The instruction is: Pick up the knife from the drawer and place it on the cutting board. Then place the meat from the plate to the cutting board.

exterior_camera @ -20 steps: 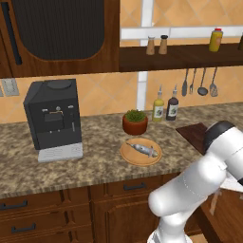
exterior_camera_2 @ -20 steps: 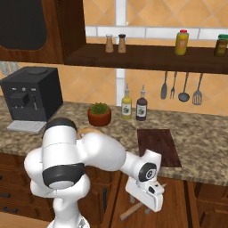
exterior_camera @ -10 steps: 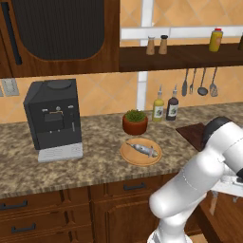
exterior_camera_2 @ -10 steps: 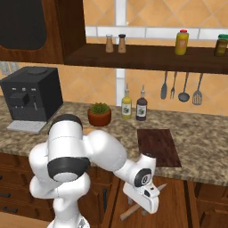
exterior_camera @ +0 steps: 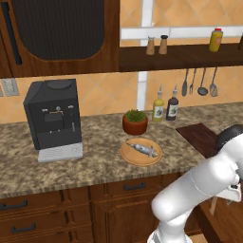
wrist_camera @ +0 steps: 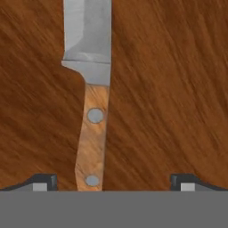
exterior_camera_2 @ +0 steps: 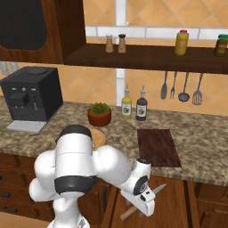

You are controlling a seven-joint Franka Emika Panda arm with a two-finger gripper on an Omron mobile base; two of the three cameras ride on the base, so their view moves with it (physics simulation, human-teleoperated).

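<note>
Now knife (wrist_camera: 91, 111) flat on drawer (wrist_camera: 169, 89) floor, under gripper (wrist_camera: 113, 180). Jaws spread wide, straddling handle, nothing pinched. Judged stiff, light; steel blade thin, likely slippery. Best hold: wooden riveted handle, mid-length. Board (exterior_camera_2: 158, 147) on counter above.

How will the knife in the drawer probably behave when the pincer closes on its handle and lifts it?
The knife looks stiff, with a metal blade and a riveted wooden handle, so it should not bend. It lies flat, so it will hardly roll. Held at the handle, the blade end may sag.
</note>
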